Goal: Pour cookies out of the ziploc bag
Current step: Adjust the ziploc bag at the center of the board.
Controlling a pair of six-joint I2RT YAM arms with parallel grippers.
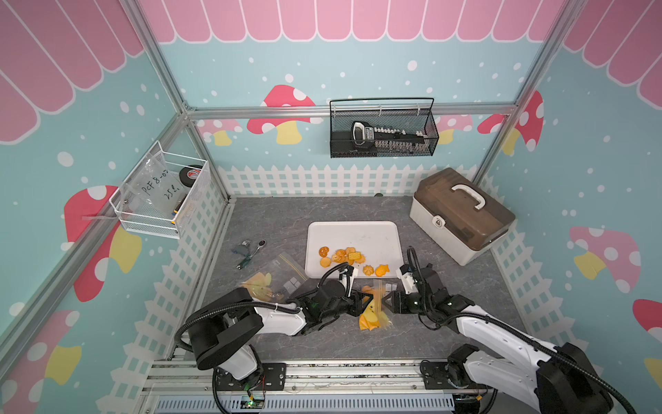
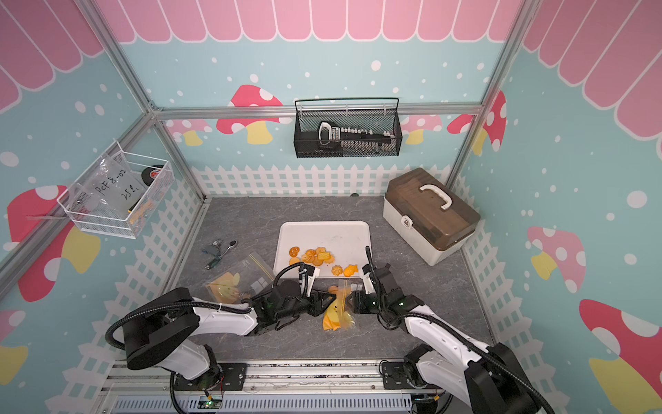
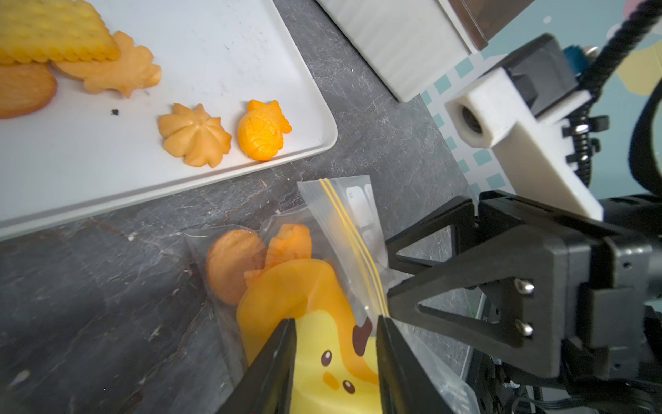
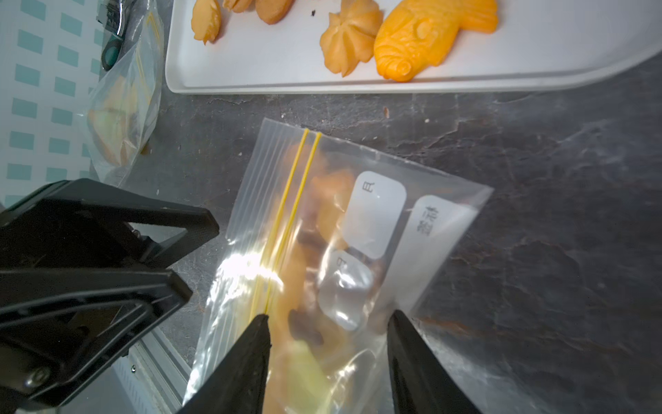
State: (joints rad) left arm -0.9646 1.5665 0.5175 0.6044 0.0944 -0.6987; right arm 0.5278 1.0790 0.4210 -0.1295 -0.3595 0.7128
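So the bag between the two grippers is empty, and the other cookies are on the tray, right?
No, the bag isn't empty: the left wrist view shows two cookies inside it. The other cookies do lie on the tray.

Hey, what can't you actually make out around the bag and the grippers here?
- Bag contents: the left wrist view shows two cookies; the yellow print hides any others.
- Zip: right wrist view, glare; sealed or open is unclear.
- Left gripper, right gripper: fingers straddle the bag in the wrist views; pinching or not is unclear, and too small in both top views.
- Second bag: left arm covers part; contents blurred.
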